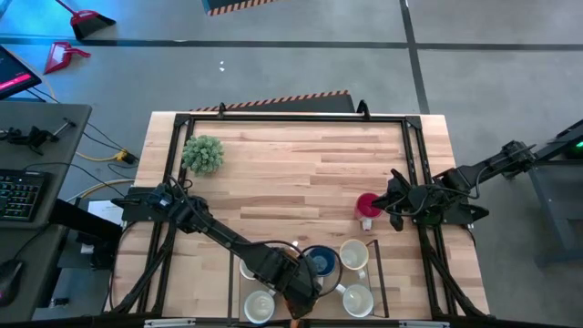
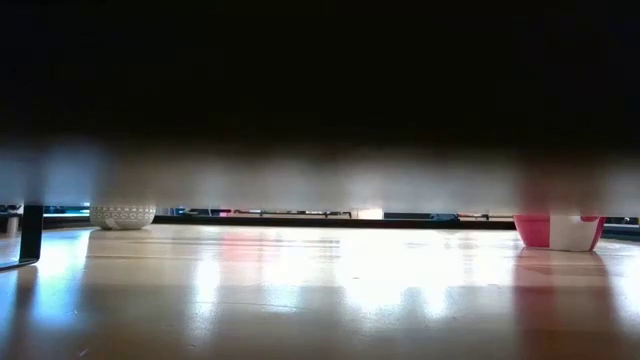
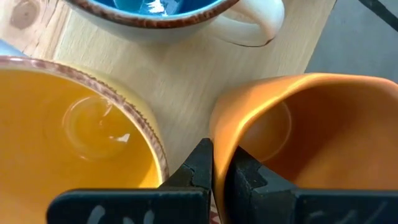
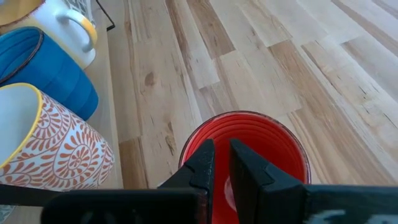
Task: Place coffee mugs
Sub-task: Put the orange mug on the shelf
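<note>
**Left gripper pinching mug rim**

No brand or writing can be read on any mug. The left gripper (image 3: 214, 171), at the table's (image 1: 301, 173) near edge, pinches the rim of an orange mug (image 3: 311, 130) between pressed-together fingers; a second orange mug (image 3: 74, 124) sits just beside it, a blue mug (image 1: 319, 261) beyond. The right gripper (image 4: 221, 165) is over the red mug's (image 4: 249, 146) opening on the table's right side. Only the right wrist view shows an orange-patterned white mug (image 4: 50, 143). The high view shows the potted plant (image 1: 202, 153) far left and two cream mugs (image 1: 355, 278).

Plant (image 1: 202, 153) far-left; mugs (image 1: 353, 256) near edge, centre-right.
</note>
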`<control>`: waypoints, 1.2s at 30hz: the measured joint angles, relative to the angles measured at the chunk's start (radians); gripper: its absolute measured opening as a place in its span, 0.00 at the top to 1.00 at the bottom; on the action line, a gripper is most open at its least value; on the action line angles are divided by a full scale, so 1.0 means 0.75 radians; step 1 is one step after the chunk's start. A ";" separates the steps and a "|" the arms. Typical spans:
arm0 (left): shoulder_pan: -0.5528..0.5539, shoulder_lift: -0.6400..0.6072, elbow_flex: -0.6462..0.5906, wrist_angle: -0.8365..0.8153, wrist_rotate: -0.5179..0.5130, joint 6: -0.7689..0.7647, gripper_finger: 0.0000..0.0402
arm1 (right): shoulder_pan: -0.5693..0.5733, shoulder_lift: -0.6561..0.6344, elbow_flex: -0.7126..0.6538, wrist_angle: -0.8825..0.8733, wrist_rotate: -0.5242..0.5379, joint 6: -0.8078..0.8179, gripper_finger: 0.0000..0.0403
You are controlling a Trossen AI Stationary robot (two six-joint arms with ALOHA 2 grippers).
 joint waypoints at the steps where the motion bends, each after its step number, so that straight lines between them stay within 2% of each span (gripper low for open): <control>1: 0.000 0.000 0.000 0.000 0.000 0.004 0.99 | 0.000 0.000 0.000 0.000 0.000 0.008 0.94; 9: 0.009 0.000 0.000 -0.016 0.001 0.004 0.96 | 0.000 0.000 0.000 0.001 -0.044 0.010 0.94; 15: 0.009 0.000 0.000 -0.017 0.068 0.005 0.96 | 0.000 0.000 0.000 0.001 -0.044 0.010 0.94; 36: 0.019 0.001 0.000 -0.017 0.069 0.005 0.95 | 0.000 0.000 0.000 0.001 -0.070 0.010 0.94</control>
